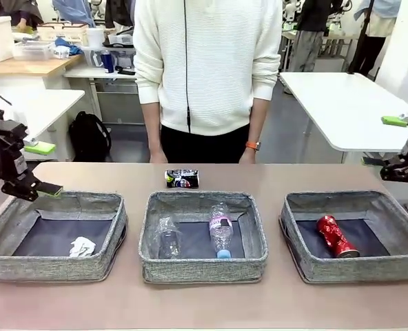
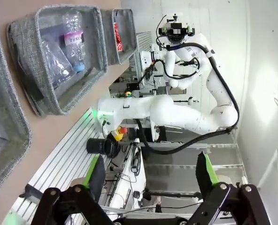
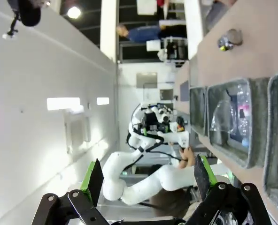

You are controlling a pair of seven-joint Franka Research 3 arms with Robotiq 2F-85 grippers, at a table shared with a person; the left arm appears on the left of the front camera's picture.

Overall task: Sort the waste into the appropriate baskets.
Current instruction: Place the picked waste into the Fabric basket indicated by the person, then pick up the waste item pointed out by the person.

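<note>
Three grey baskets stand in a row. The left basket (image 1: pixel 52 267) holds a crumpled white paper ball (image 1: pixel 82 246). In the middle basket (image 1: pixel 202 267) (image 2: pixel 89 70) (image 3: pixel 251 122) lie a clear plastic cup (image 1: pixel 168 238) and a blue-capped bottle (image 1: pixel 220 231) (image 2: pixel 73 40). A crushed red can (image 1: pixel 337 236) (image 2: pixel 118 37) rests in the right basket (image 1: pixel 355 270). The dark multicoloured can (image 1: pixel 182 178) (image 3: pixel 228 40) sits on the table behind the middle basket. My left gripper (image 1: pixel 45 167) (image 2: pixel 149 176) hovers open at the far left. My right gripper (image 1: pixel 386 141) (image 3: pixel 147 178) hangs open at the far right. Both are empty.
A person in a white sweater (image 1: pixel 205 69) stands at the far edge, hands down, just behind the dark can. Bare tabletop (image 1: pixel 204 307) runs in front of the baskets. A white table (image 1: pixel 342 103) stands behind on the right.
</note>
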